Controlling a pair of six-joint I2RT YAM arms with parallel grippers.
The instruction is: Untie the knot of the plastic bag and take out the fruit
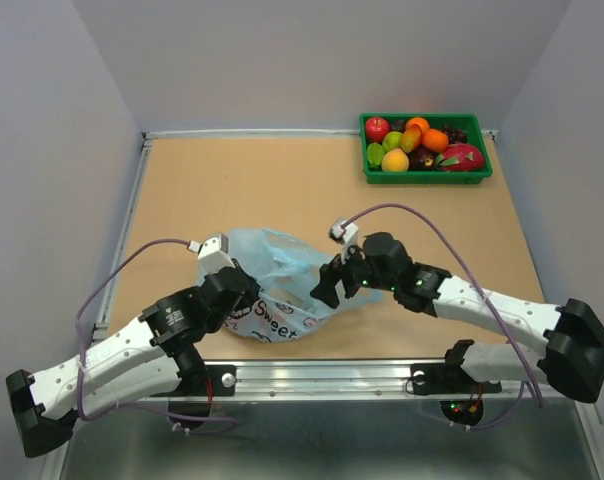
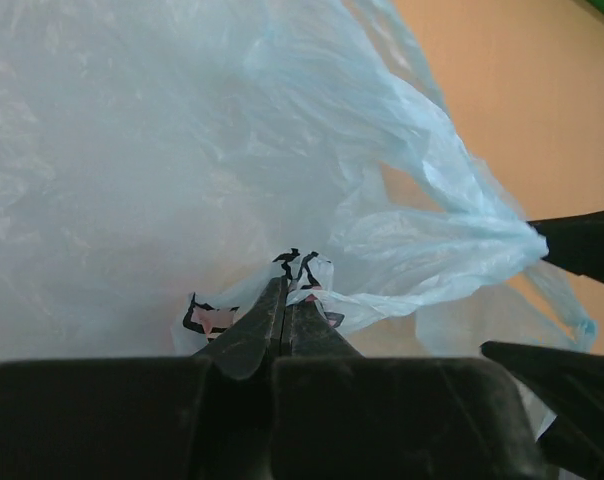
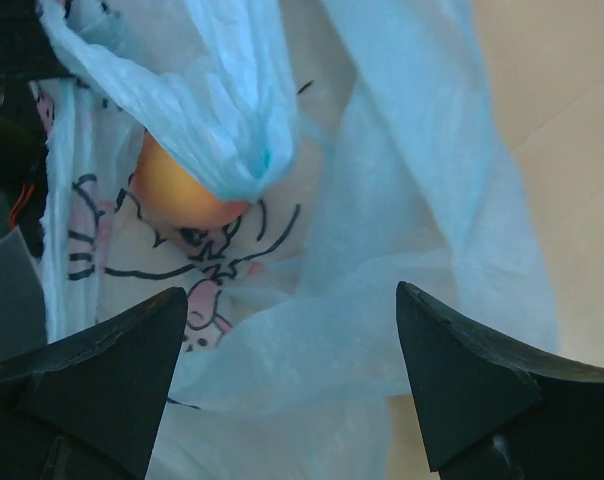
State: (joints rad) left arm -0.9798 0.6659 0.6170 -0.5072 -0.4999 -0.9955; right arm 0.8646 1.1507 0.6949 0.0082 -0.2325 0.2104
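The light blue plastic bag [image 1: 282, 262] with its pink-red cartoon print lies on the table's near middle. My left gripper [image 1: 244, 292] is shut on a printed fold of the bag [image 2: 300, 272]. My right gripper [image 1: 328, 287] is open, with loose bag plastic [image 3: 312, 330] between its fingers and not pinched. An orange-yellow fruit [image 3: 177, 195] shows inside the bag, partly covered by a twisted handle strand [image 3: 227, 130]. That strand [image 2: 482, 240] stretches toward the right gripper's finger [image 2: 582, 245]. I cannot make out a tied knot.
A green tray [image 1: 482, 172] with several fruits stands at the far right corner. Bare brown table [image 1: 232, 180] lies behind the bag. A metal rail [image 1: 322, 375] runs along the near edge. Grey walls close three sides.
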